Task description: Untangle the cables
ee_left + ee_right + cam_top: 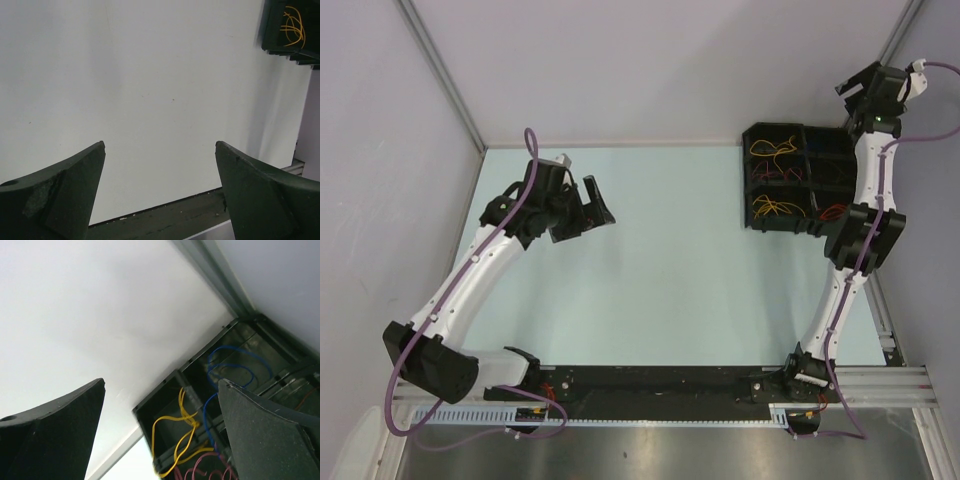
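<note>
**Both tools released; cables lie in the divided tray**

1. Left tool (160,145): released. Its fingers stand wide apart with only bare table (150,90) between them. It hangs over the open middle of the table, well apart from the tray (747,178). I judge this placement keeps it out of the other arm's way.

2. Right tool (161,382): also spread, carrying nothing. It sits high over the tray's far corner, looking down into the compartments. I take this as an inspection or clearance position.

3. Cables (772,150): I see all of them inside the tray and none outside it. The right wrist view shows a yellow cable (180,432) in one compartment, a blue cable (232,365) in the next and reddish strands (197,472) nearer the camera.

4. Judgement: with the cables in the tray and both tools unloaded, I rate the task done or nearly so.
</note>
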Robot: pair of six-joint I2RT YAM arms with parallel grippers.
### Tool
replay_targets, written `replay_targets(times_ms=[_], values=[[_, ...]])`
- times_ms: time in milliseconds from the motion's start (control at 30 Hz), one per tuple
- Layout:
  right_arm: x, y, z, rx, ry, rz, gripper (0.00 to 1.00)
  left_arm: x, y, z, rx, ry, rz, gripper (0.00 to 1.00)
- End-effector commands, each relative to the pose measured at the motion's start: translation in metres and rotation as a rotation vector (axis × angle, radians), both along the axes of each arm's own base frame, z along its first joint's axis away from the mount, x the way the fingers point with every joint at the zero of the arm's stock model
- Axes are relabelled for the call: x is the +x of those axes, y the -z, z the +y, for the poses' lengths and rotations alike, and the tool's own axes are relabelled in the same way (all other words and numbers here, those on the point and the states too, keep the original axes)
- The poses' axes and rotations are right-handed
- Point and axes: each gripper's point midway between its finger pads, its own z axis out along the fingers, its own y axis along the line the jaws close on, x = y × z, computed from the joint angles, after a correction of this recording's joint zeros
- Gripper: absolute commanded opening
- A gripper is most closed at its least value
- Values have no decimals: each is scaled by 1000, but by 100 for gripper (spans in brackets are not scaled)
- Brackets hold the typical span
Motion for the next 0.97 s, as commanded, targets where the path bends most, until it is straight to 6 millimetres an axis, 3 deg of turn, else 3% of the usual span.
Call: replay_targets(times_ms=[0,67,100,167,200,233,267,300,367,400,433,600,633,700,733,767,833,933], values=[[-29,-73,36,-34,-68,-75,100,2,-16,-5,-56,25,-65,96],[-40,-81,50,-30,-101,-68,100,2,-14,-6,-67,30,-67,96],[-42,-66,55,-18,-113,-35,100,0,-16,-7,-80,37,-71,96],[-52,-73,71,-27,-156,-32,100,-1,-16,-8,-87,47,-76,96],[-56,-54,74,-19,-162,15,100,-3,-17,-9,-92,55,-77,96],[-65,-64,79,-26,-167,9,100,-4,-15,-9,-90,61,-72,96],[-70,-59,82,-24,-173,27,100,-6,-15,-8,-89,64,-73,96],[-75,-40,87,-8,-179,71,100,-8,-16,-9,-93,70,-76,95],[-90,-46,98,23,-217,54,100,-10,-13,-8,-97,72,-73,95],[-99,-23,103,65,-237,100,100,-13,-12,-9,-101,78,-73,95],[-109,-29,104,80,-234,89,100,-13,-11,-9,-102,77,-71,95],[-153,18,111,179,-297,253,100,-20,-5,-13,-138,90,-60,95],[-163,36,114,198,-315,296,100,-23,-5,-14,-148,95,-62,95],[-180,36,121,211,-369,294,100,-25,5,-15,-161,94,-44,94],[-190,53,125,233,-393,321,100,-28,6,-17,-173,101,-41,94],[-198,45,129,227,-412,303,100,-30,9,-17,-179,103,-34,94],[-214,51,133,223,-435,329,100,-32,16,-18,-188,104,-24,94],[-238,47,123,166,-346,366,100,-32,24,-14,-162,97,-20,94]])
